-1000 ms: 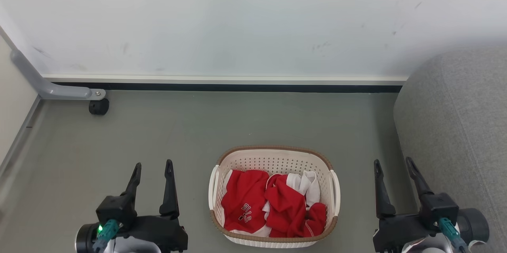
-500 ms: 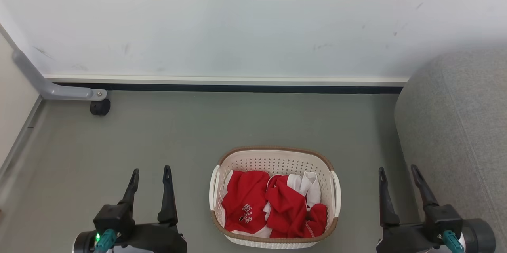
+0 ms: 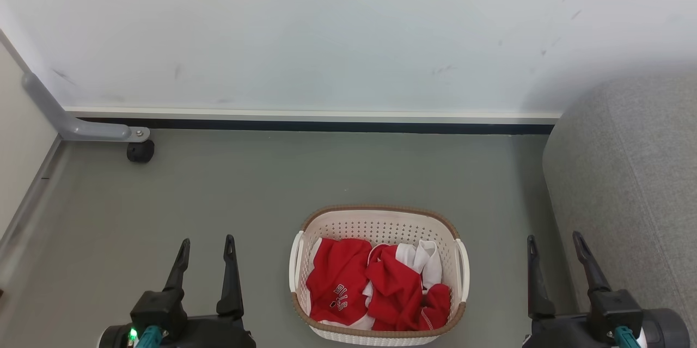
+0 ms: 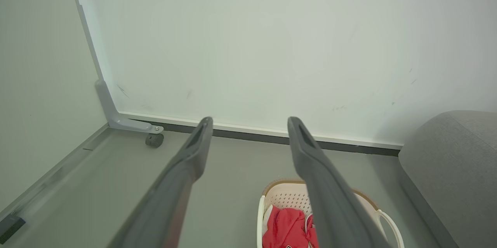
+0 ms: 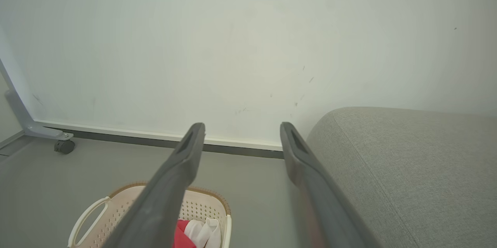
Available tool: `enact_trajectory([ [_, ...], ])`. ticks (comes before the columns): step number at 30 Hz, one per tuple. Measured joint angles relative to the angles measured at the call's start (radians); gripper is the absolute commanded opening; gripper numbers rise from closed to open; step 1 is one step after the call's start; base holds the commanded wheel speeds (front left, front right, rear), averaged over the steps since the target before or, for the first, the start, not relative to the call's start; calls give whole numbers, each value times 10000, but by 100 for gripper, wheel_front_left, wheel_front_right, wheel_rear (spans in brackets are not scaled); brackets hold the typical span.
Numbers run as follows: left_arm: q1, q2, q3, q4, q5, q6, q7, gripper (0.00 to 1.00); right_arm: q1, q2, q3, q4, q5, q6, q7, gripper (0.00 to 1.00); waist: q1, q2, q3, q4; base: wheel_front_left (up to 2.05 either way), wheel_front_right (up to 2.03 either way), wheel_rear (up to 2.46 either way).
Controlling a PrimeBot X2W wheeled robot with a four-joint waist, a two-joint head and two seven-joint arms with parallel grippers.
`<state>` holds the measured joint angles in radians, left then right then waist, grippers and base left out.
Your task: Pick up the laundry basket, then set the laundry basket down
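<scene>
Both grippers have their fingers spread with nothing between them. The left gripper (image 3: pixel 208 239) is off the basket's left side and the right gripper (image 3: pixel 554 236) off its right, each well apart from it. The laundry basket (image 3: pixel 381 225) stands upright on the grey floor (image 3: pixel 245 190), clear of the skirting (image 3: pixel 326 115) and near the grey cushion (image 3: pixel 626 174), with red and white clothes (image 3: pixel 337 277) heaped inside. To my eye this fits a basket about to be lifted or one set down and let go. Either way, I'd say it is too wide for one gripper. The white side handles (image 3: pixel 295 261) look the sound hold, one each, kept level.
</scene>
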<state>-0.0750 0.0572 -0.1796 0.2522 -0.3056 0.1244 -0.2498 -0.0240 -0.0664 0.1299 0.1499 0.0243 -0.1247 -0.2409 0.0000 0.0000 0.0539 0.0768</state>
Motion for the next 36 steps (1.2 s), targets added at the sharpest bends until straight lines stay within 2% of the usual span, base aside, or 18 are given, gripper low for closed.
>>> enact_trajectory([
  [36, 27, 23, 13, -483, 199, 0, 190, 100, 337, 144, -230, -1135, -247, 0, 1175, 100, 0, 0, 282, 100, 0, 0, 0],
])
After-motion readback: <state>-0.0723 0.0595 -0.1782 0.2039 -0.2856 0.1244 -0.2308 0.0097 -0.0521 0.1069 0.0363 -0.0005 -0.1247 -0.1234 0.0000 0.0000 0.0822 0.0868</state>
